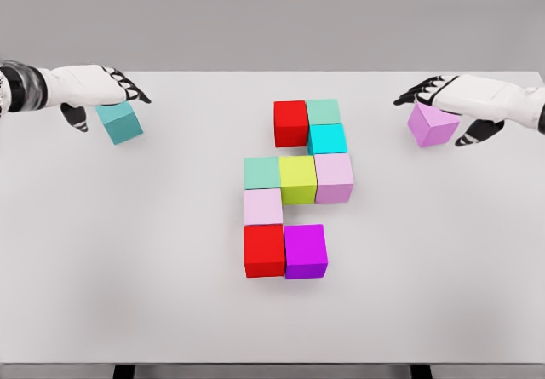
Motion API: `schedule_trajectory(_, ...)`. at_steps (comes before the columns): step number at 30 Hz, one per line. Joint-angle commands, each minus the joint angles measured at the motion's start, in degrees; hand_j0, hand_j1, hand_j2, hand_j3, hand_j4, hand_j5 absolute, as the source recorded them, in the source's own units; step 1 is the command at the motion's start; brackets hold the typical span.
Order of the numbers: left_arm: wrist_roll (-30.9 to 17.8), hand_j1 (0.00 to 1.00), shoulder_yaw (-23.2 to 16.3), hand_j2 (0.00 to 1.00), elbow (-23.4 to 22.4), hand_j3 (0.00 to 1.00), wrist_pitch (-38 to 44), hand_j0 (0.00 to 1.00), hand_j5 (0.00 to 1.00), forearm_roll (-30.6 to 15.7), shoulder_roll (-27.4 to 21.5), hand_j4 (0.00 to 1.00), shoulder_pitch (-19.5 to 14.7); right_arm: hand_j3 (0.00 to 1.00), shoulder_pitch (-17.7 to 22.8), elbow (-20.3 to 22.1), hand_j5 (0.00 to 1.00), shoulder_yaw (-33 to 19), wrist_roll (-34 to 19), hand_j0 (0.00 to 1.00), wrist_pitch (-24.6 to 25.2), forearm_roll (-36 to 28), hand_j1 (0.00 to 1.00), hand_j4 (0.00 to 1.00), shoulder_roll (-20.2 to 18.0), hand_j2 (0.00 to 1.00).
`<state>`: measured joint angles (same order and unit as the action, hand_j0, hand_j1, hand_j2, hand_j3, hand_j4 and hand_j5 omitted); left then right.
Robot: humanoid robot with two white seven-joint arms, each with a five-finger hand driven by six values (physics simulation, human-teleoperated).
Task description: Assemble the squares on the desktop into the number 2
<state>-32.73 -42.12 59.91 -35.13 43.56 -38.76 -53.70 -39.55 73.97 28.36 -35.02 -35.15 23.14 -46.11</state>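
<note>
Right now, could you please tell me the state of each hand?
Left hand: open, empty, by the teal cube.
Right hand: open, empty, by the pink cube.

You see a white table (128, 251) with a cluster of blocks at its middle. At the top, a red block (290, 123) touches a green block (324, 111), with a cyan block (328, 139) below it. The middle row runs mint block (261, 173), yellow block (298, 180), pale pink block (334, 177). Under the mint one sits a light pink block (262, 207), then a second red block (264, 250) beside a magenta block (306, 250). Your left hand (95, 89) is open near a teal block (119, 123); your right hand (456, 100) is open near a lilac block (433, 125), tilted.
</note>
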Motion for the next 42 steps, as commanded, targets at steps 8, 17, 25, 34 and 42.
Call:
schedule_trajectory(8, 0.03, 1.00, -0.60, 1.00, -2.51, 1.00, 0.13, 1.00, 1.00, 1.97, 2.46, 1.00, 0.18, 1.00, -2.55, -5.07, 1.00, 2.05, 0.02, 1.00, 0.15, -0.29, 1.00, 1.00, 2.52, 1.00)
schedule_trajectory(17, 0.12, 1.00, -0.25, 1.00, -5.85, 1.00, 0.13, 1.00, 1.00, 2.14, 3.34, 1.00, 0.09, 1.00, -3.78, -8.14, 1.00, 3.01, 0.02, 1.00, 0.15, -0.29, 1.00, 1.00, 3.14, 1.00)
schedule_trajectory(25, 0.21, 0.98, 0.46, 0.98, -6.64, 0.98, 0.13, 0.98, 0.98, 2.14, 4.22, 0.98, -0.26, 1.00, -5.71, -11.21, 1.00, 5.04, 0.02, 1.00, 0.15, -0.12, 1.00, 1.00, 4.45, 1.00)
schedule_trajectory(34, 1.88, 0.95, 0.63, 0.95, -8.23, 0.95, 0.13, 0.95, 0.95, 2.32, 4.13, 0.95, -0.53, 1.00, -7.65, -16.75, 1.00, 5.12, 0.02, 1.00, 0.15, 1.20, 1.00, 1.00, 6.39, 1.00)
schedule_trajectory(42, 4.08, 0.95, 0.46, 0.95, -9.02, 0.95, 0.13, 0.95, 0.95, 3.20, 4.31, 0.95, -0.44, 1.00, -8.61, -19.13, 1.00, 5.21, 0.02, 1.00, 0.15, 2.43, 1.00, 1.00, 7.88, 1.00)
